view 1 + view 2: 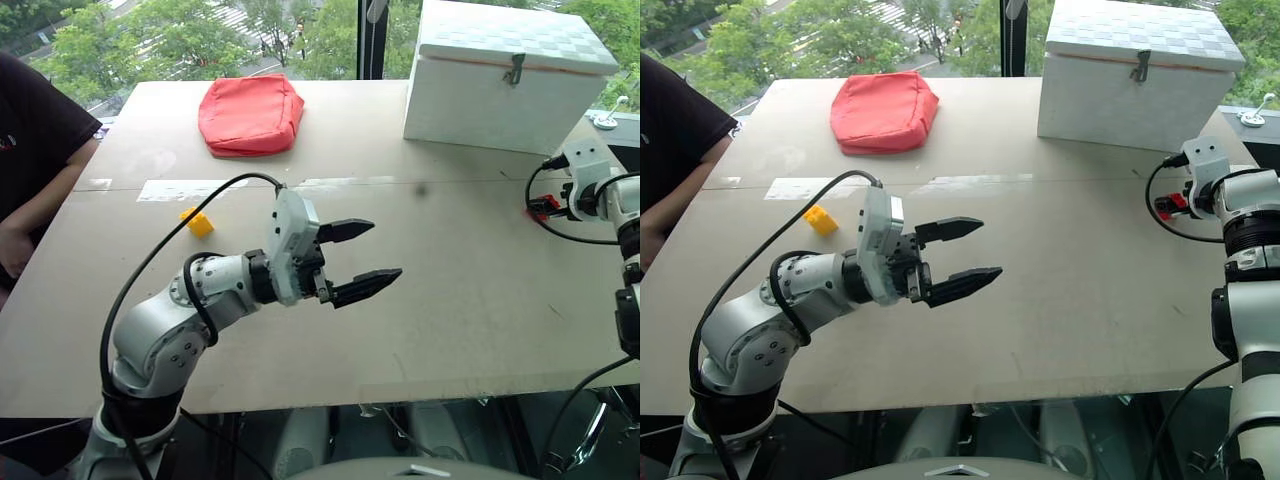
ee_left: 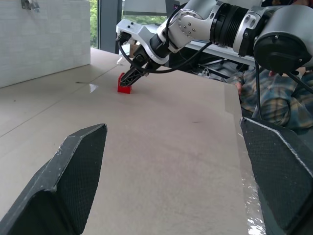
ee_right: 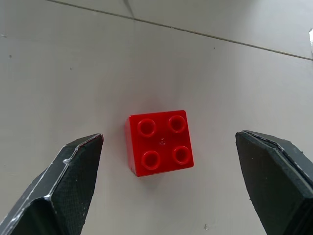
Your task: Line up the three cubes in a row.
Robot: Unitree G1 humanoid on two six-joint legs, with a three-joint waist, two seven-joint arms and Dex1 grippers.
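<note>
Here, at the far left edge, a person's dark sleeve (image 1: 35,125) and forearm rest against the pale beige surface (image 1: 450,300). A small yellow studded plastic brick (image 1: 197,221) sits left of centre on the surface, on its own and well apart from both tools. Just right of it and nearer, the left tool (image 1: 352,260) hangs above the surface, pointing to the right, its 2 black fingers spread wide with nothing between them. At the far side lie a red cushion-like fabric pouch (image 1: 250,113) and, further right, a large white box with a metal latch (image 1: 510,75). Near the right edge, the right tool (image 2: 131,78) angles down over a small red studded plastic brick (image 3: 159,143) with 4 studs on top; its fingers stand wide apart on either side of the brick, not touching it.
</note>
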